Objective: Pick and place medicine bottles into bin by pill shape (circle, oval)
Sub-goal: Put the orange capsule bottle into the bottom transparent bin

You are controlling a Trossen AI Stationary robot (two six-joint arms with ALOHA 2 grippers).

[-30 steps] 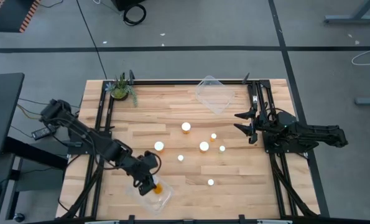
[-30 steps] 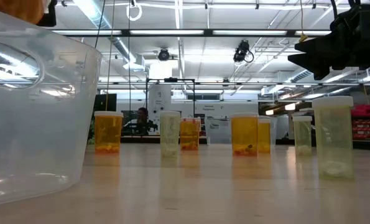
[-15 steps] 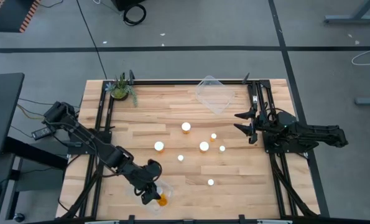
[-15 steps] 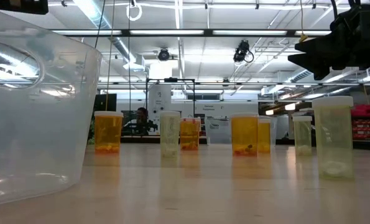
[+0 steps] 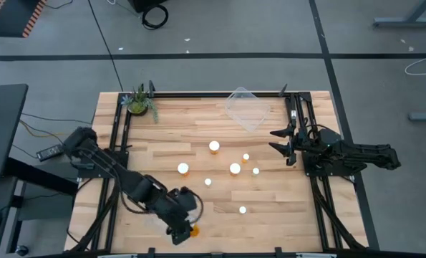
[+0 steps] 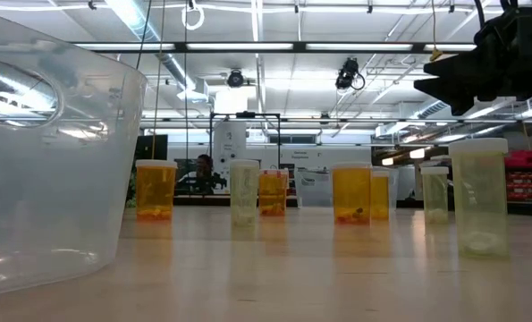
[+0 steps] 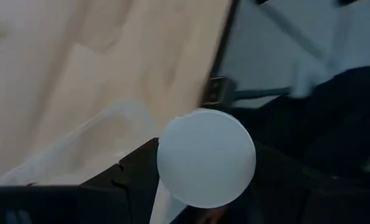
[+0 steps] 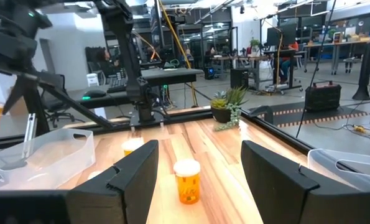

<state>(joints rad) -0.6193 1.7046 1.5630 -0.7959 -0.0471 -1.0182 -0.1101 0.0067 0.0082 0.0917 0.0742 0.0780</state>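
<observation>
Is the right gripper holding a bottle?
No, the right gripper is open and empty at the table's right edge, apart from every bottle.

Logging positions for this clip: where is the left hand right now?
In the high view, the left hand is at the table's near-left edge, over the clear bin, holding a medicine bottle.

High view: straight down from well above, taking in the whole table [image 5: 270, 193] and surrounding floor. Low view: at tabletop level, facing level across the wood into the room, a clear bin [image 6: 42, 161] close at one edge and the medicine bottles [image 6: 248, 191] in a row farther back, the same bottles the high view sees as white caps. Left wrist view sits very close behind a white cap [image 7: 206, 157]; right wrist view looks across the table toward the potted plant [image 8: 227, 103].
</observation>
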